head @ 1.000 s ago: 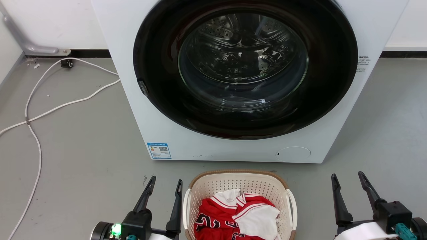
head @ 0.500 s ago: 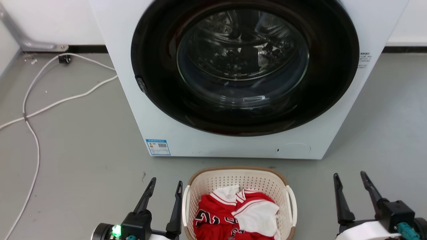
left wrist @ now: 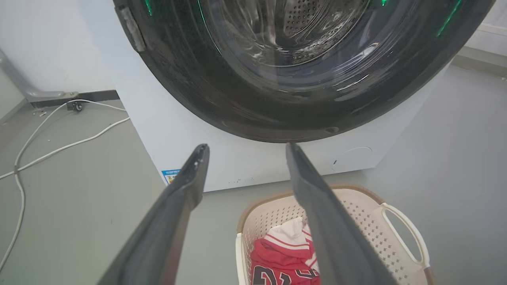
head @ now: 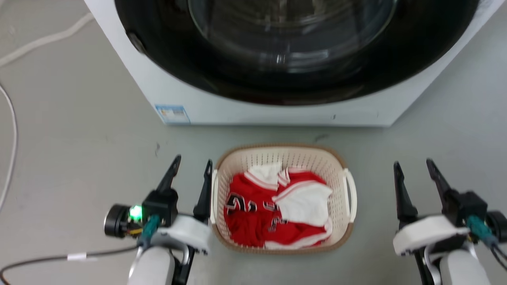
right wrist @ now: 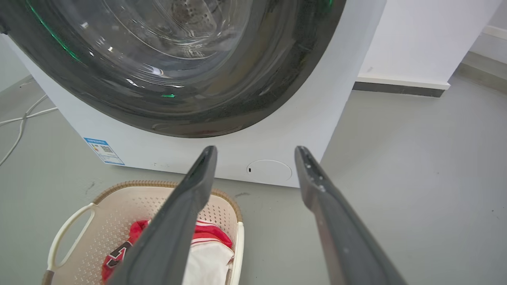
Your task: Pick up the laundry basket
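While the laundry basket rests, left pincer (agape) flanks it.

A white washing machine stands on grey floor before a white wall; a white cable trails alongside.

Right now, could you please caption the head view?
Left claw and right claw, both open, flank a cream perforated plastic laundry basket of red-and-white garments before a white washing machine.

2 fingers of right gripper spread apart, laundry basket lower left, washing machine behind
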Tool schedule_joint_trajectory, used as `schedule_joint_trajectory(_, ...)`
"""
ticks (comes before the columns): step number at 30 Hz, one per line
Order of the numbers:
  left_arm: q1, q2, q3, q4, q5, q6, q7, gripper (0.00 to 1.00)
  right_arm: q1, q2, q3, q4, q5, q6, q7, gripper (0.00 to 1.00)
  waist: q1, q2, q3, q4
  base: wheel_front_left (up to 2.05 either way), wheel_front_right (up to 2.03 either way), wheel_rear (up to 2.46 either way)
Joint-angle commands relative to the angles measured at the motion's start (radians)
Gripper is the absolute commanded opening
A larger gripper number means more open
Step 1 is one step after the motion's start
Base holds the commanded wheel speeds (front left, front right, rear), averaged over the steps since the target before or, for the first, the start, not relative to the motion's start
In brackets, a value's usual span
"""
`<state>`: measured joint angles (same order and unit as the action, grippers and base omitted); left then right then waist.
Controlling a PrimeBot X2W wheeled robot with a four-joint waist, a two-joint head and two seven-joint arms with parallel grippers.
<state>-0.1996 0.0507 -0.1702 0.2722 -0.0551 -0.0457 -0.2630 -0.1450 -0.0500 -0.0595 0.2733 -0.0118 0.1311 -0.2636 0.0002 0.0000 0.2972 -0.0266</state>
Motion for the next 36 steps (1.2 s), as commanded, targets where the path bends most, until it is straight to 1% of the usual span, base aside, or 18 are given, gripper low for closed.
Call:
schedule_joint_trajectory(1,-0.031,0.000,0.005,0.015,0.004,-0.005,-0.003,1.00,-0.034,-0.001,-0.002,0.010,-0.014,-0.001,-0.002,1.00,-0.0002,0.0000,0.112,0.006,0.00,0.00,0.00)
schedule_joint_trajectory(4,-0.113,-0.001,0.008,0.093,0.003,-0.010,-0.003,1.00,-0.108,-0.001,-0.019,0.046,0.012,-0.001,-0.002,1.00,-0.0002,0.0000,0.186,0.013,0.00,0.00,0.00)
schedule_joint_trajectory(9,-0.264,0.002,0.010,0.232,0.018,-0.014,-0.003,1.00,-0.228,-0.001,-0.051,0.121,0.014,-0.001,-0.001,1.00,-0.0002,0.0000,0.301,0.029,0.00,0.00,0.00)
schedule_joint_trajectory(13,-0.362,0.010,0.010,0.334,0.019,-0.025,-0.003,1.00,-0.309,0.000,-0.057,0.221,-0.016,-0.001,0.019,1.00,-0.0002,0.0000,0.355,0.033,0.00,0.00,0.00)
schedule_joint_trajectory(19,-0.462,0.023,0.005,0.482,0.009,-0.045,-0.003,1.00,-0.418,-0.001,-0.065,0.369,-0.030,-0.001,0.064,1.00,-0.0002,0.0000,0.413,0.031,0.00,0.00,0.00)
schedule_joint_trajectory(24,-0.538,0.028,0.000,0.624,-0.015,-0.064,-0.003,1.00,-0.505,0.000,-0.038,0.502,0.009,-0.001,0.105,1.00,-0.0002,0.0000,0.449,0.023,0.00,0.00,0.00)
schedule_joint_trajectory(25,-0.620,0.023,-0.045,0.765,-0.027,-0.080,0.023,1.00,-0.579,-0.001,0.009,0.632,0.062,-0.001,0.135,1.00,-0.0002,0.0000,0.482,0.019,0.00,0.00,0.00)
schedule_joint_trajectory(28,-0.665,0.021,-0.074,0.824,-0.048,-0.083,0.047,1.00,-0.622,0.000,0.032,0.700,0.062,-0.001,0.160,1.00,-0.0002,0.0000,0.498,0.018,0.00,0.00,0.00)
schedule_joint_trajectory(31,-0.695,0.014,-0.128,0.863,-0.081,-0.084,0.071,1.00,-0.660,-0.001,0.038,0.758,0.039,-0.001,0.187,1.00,-0.0002,0.0000,0.513,0.017,0.00,0.00,0.00)
schedule_joint_trajectory(36,-0.737,0.011,-0.211,0.896,-0.157,-0.084,0.127,1.00,-0.716,-0.001,0.018,0.832,0.011,-0.001,0.221,1.00,-0.0002,0.0000,0.533,0.024,0.00,0.00,0.00)
